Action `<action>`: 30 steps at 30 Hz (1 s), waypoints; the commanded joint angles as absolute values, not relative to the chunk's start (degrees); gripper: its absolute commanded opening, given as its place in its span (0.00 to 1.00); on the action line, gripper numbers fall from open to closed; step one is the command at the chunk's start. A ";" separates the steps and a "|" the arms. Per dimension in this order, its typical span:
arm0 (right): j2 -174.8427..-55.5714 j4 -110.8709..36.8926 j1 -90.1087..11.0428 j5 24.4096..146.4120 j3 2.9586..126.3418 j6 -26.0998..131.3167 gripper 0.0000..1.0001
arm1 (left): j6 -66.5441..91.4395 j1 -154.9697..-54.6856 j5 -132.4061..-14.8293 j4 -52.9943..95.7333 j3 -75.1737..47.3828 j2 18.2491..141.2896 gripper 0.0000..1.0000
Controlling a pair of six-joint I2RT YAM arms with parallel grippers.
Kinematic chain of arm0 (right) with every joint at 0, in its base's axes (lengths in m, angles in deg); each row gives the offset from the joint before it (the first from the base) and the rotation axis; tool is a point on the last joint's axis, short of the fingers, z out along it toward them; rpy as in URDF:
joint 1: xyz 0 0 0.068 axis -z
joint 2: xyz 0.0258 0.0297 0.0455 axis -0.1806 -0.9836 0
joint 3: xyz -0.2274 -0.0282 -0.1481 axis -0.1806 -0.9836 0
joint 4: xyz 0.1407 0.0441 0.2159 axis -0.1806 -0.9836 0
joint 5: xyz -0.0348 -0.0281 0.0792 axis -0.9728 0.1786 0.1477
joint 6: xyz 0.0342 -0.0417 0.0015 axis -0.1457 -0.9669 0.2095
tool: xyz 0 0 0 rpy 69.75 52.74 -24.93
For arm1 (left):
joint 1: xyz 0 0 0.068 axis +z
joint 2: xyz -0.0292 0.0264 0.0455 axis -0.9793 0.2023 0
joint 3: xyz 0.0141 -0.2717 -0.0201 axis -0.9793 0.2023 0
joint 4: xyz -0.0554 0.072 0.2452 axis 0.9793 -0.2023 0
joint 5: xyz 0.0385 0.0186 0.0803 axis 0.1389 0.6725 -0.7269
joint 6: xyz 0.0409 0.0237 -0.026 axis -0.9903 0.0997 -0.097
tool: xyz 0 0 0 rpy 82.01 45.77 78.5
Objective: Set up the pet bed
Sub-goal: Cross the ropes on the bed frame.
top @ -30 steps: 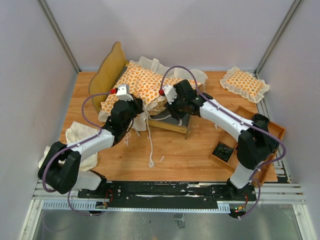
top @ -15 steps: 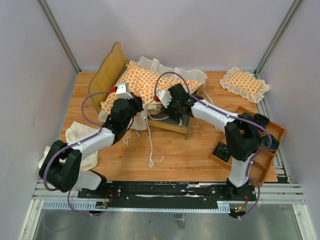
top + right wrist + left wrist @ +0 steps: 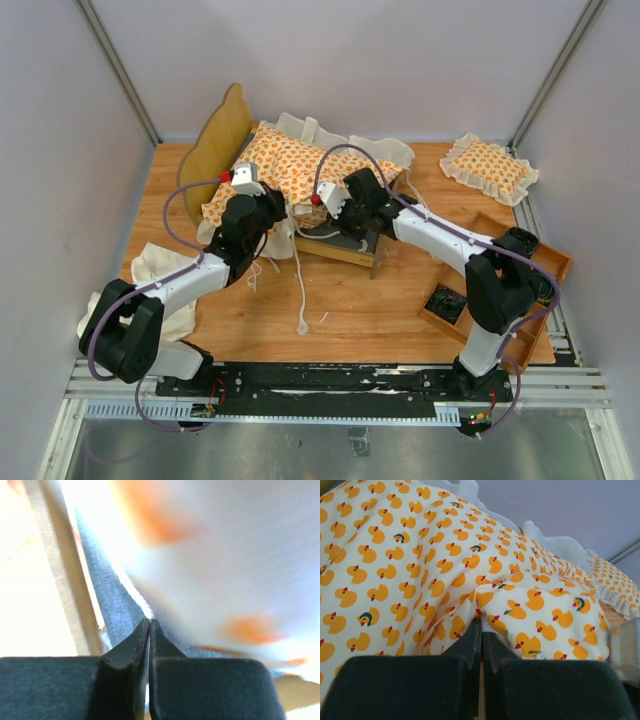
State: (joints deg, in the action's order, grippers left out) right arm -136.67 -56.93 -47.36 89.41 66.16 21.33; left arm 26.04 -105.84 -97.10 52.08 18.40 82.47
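The pet bed's light-wood frame [image 3: 216,140] stands at the back of the table, its scalloped headboard on the left. The large duck-patterned cushion [image 3: 300,165] lies rumpled over it, with tie strings [image 3: 298,290] trailing onto the table. My left gripper [image 3: 268,207] is shut on a fold of the cushion [image 3: 420,570], its tips [image 3: 481,622] pinching the fabric. My right gripper [image 3: 335,207] is at the cushion's near edge. Its jaws [image 3: 149,622] are shut on a thin white tie string, just above the grey fabric base [image 3: 110,605] and the wood rail [image 3: 65,580].
A small square duck-patterned pillow [image 3: 490,167] lies at the back right. A wooden compartment tray [image 3: 495,285] with dark items sits at the right, beside the right arm. A plain cream cloth [image 3: 160,275] is bunched at the left, under the left arm.
My right gripper was open and has shut on a thin white tie string, after moving down a little. The left gripper kept its hold.
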 commanded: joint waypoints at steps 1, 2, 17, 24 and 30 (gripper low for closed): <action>-128.22 -49.99 -48.36 95.35 62.39 25.35 0.00 | 26.51 -105.22 -97.07 53.10 15.83 83.15 0.00; -126.22 -47.37 -48.37 96.38 61.04 26.94 0.00 | 26.64 -105.23 -97.02 53.10 15.82 83.12 0.00; -122.93 -5.89 -48.37 100.97 42.89 48.47 0.00 | 27.08 -105.22 -97.08 53.11 16.27 82.94 0.00; -122.63 0.73 -48.43 100.36 43.24 56.22 0.00 | 27.24 -105.27 -97.33 53.19 16.70 82.94 0.00; -121.85 4.16 -48.58 97.94 40.86 60.56 0.00 | 26.94 -105.22 -97.41 53.19 16.70 82.78 0.00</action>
State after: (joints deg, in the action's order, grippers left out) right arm -123.07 -1.26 -47.38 100.18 42.71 56.21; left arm 26.87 -105.81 -96.99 52.06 17.46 82.75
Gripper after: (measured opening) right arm 0.011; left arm 0.011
